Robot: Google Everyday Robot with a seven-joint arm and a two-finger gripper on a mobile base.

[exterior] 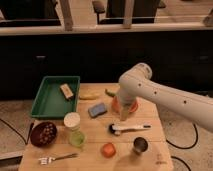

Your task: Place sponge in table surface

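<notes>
The light-blue sponge lies flat on the wooden table surface, left of the orange bowl. My white arm reaches in from the right and bends down at the elbow. My gripper hangs well above the front edge of the orange bowl, a short way right of the sponge and apart from it. Nothing shows in the gripper.
A green tray holding a tan block stands at the back left. A banana, a white cup, a green cup, a dark bowl, a fork, a brush and a metal cup lie around.
</notes>
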